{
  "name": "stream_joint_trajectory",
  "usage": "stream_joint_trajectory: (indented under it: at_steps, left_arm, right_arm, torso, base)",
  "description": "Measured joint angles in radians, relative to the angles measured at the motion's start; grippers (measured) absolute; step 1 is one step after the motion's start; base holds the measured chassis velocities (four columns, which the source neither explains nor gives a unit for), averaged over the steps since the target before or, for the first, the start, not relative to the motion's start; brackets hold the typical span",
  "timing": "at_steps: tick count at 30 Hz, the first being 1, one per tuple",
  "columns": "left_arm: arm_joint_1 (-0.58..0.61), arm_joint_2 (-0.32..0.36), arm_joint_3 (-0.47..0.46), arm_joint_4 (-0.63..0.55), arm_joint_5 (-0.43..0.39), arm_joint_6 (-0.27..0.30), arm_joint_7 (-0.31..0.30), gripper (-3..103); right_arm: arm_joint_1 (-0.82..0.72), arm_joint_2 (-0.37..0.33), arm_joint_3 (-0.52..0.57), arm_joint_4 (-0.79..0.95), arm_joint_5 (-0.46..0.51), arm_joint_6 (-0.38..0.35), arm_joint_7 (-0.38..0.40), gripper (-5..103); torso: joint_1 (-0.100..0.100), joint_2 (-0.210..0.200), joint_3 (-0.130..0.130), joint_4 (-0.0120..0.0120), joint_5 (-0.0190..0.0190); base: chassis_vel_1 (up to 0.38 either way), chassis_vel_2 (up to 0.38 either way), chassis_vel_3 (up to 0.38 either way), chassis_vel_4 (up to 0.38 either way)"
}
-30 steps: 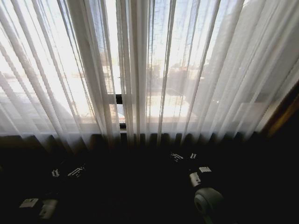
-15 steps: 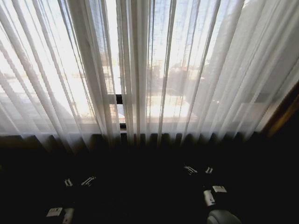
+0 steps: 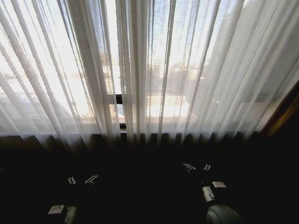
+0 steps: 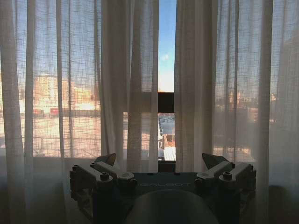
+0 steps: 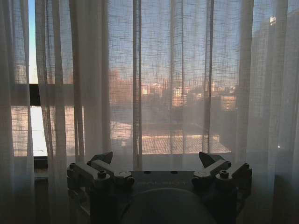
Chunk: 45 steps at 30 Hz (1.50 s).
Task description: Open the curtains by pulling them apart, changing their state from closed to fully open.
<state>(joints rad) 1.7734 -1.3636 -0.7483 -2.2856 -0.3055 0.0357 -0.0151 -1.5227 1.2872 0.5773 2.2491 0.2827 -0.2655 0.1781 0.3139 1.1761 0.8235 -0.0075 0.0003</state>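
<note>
So the curtains [image 3: 154, 70] were basically shut here, two sheer white panels hanging full height across the window, pleats running straight up and down, meeting near the middle with only a thin gap where the dark window frame bar [image 3: 118, 99] peeked through. From the head view both arms sat low in the dark strip under the hems: left gripper [image 3: 81, 179] down on the left, right gripper [image 3: 196, 166] on the right, both short of the fabric and touching nothing.

The bit that mattered, I reckon: the cloth lay ahead of and above both grippers, long axis vertical, so any grab would have to close sideways across a pleat. The gap looked to sit between the two arms, maybe a touch closer to the left one, hard to be sure.

The wrist cams told more than the head cam. In the left wrist view the left gripper [image 4: 159, 163] was spread wide with nothing between its fingers, and the gap [image 4: 166, 84] stood almost dead ahead of it, blue sky showing. In the right wrist view the right gripper [image 5: 156, 161] was just as wide and empty, facing solid curtain [image 5: 187, 84], with the gap [image 5: 32, 46] way off toward one edge. The head view never showed finger spread properly, too dark down there
</note>
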Motion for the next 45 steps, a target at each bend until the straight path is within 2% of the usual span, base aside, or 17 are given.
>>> stream_joint_trajectory:
  at_steps: [13,45]
  left_arm:
    - [-0.002,-0.006,0.007,-0.009,-0.003,0.019,0.0,100]
    - [-0.004,-0.012,0.002,0.01,-0.025,0.007,0.021,100]
  right_arm:
    - [-0.008,0.014,-0.02,0.01,-0.005,-0.013,-0.003,100]
    - [-0.021,0.022,-0.022,0.001,-0.053,-0.003,-0.006,100]
  torso:
    - [0.0,0.0,0.0,-0.0002,-0.0001]
    - [0.0,0.0,0.0,-0.0001,-0.0001]
  base:
    - [0.0,0.0,0.0,0.0]
    - [0.0,0.0,0.0,0.0]
